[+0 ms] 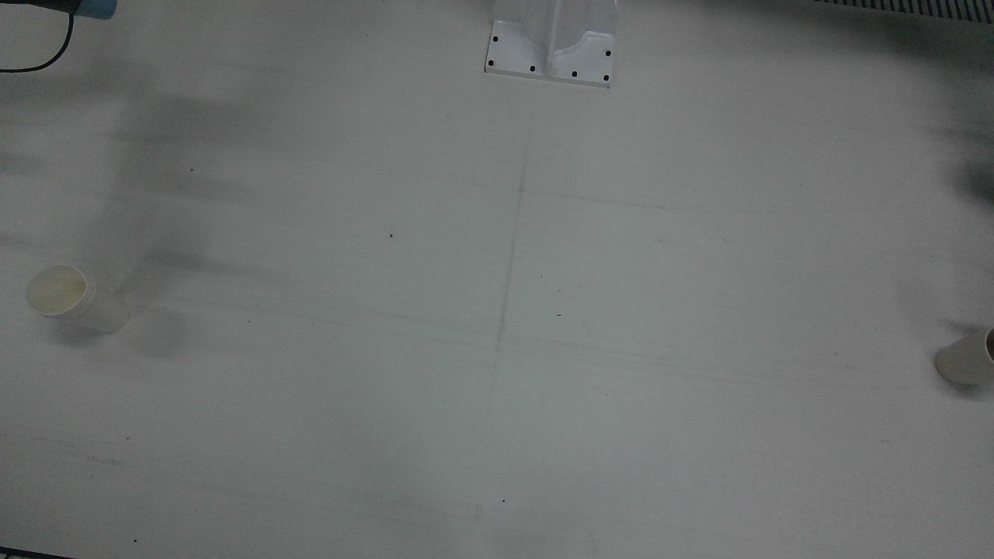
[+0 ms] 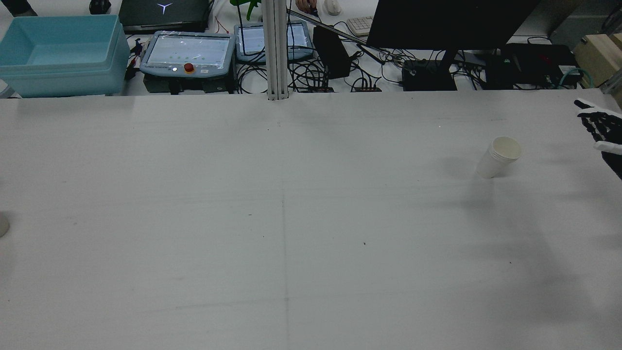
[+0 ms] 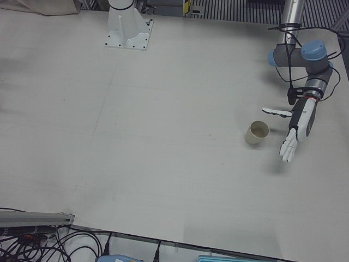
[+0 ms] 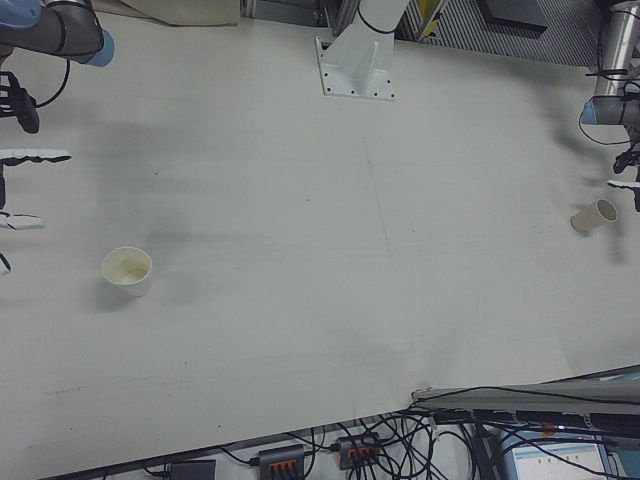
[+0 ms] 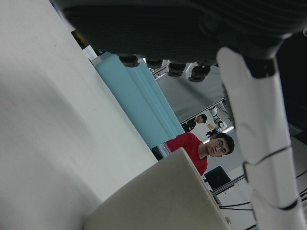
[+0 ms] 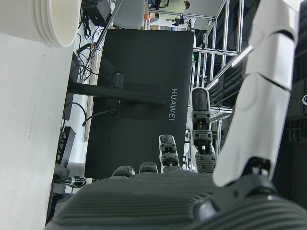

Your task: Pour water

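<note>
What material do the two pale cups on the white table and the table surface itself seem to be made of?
The pale cup near the right hand looks like matte paper: thin wall, rolled rim, ridges below the rim as of nested cups. The pale cup near the left hand looks the same, a dull cream without gloss. The white table appears a matte, smooth sheet, perhaps laminate; faint scuffs and one seam line show.

Two white paper cups, upright and well apart.
Stacked white paper cup [image 2: 499, 157] at table's right; single white paper cup [image 3: 256, 132] at left.
</note>
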Robot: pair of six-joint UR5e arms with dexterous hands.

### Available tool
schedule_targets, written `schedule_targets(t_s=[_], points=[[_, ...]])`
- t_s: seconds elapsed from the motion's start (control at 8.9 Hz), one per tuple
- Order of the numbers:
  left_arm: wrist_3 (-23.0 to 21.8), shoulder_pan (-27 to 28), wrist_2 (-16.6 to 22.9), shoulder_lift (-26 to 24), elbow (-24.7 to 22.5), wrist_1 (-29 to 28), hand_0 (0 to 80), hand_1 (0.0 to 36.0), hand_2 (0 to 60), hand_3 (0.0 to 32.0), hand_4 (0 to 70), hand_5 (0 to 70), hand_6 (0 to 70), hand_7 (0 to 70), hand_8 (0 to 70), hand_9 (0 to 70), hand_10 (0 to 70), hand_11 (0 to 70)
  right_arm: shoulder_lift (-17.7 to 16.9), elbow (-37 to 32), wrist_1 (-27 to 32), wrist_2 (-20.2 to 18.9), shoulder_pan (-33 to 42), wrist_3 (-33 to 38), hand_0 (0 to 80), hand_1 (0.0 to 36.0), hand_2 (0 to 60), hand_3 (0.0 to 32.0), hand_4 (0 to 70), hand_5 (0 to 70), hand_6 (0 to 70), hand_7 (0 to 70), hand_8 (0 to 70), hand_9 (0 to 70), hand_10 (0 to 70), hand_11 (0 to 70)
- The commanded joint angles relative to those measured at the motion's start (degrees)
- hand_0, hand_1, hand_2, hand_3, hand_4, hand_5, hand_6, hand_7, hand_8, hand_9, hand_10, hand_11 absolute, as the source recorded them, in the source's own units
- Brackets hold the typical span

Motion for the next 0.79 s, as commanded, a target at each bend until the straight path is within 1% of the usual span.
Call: schedule_targets(t_s=[0.0,0.11,0.22,0.45,0.67], points=[[2.24,2.65,0.14,-0.12,-0.30,0.75,53.1,15.8,1.6,0.0,13.0,0.8,3.6,4.5,0.0,0.0,0.0,1.0,-0.66,0.04,0.06,0.00,0.02,0.04,53.5,17.7,5.8,0.0,21.5,23.0,9.6,15.6,0.9,1.7,0.0,0.0],[2.76,3.69,0.05,-0.29,-0.12,0.84,52.2,14.9,1.6,0.0,13.6,0.6,3.9,4.7,0.0,0.0,0.0,1.7,-0.75,0.04,0.06,0.00,0.02,-0.05,53.2,17.6,5.8,0.0,21.0,22.9,9.4,15.3,0.8,1.6,0.0,0.0],[4.16,3.88,0.05,-0.82,-0.12,0.84,52.2,15.1,2.2,0.0,13.8,0.6,4.2,4.8,0.0,0.0,0.2,2.2,-0.84,0.04,0.06,-0.09,0.02,-0.05,53.4,17.6,5.3,0.0,20.2,22.7,8.9,14.8,0.7,1.5,0.0,0.0],[4.35,6.07,-0.38,-1.96,0.14,1.45,51.8,14.6,2.3,0.0,15.0,0.9,4.8,5.1,0.0,0.0,0.5,2.6,-0.93,0.04,0.06,-0.09,0.11,0.04,53.3,17.6,4.4,0.0,18.2,22.2,8.2,14.2,0.6,1.4,0.0,0.0],[4.26,6.08,-0.39,-3.02,0.14,2.07,52.2,14.9,2.4,0.0,16.2,1.3,5.2,5.4,0.0,0.0,0.5,2.5,-1.10,0.04,0.06,-0.09,0.11,0.04,53.0,17.3,4.2,0.0,17.0,21.9,7.6,13.4,0.5,1.2,0.0,0.0]])
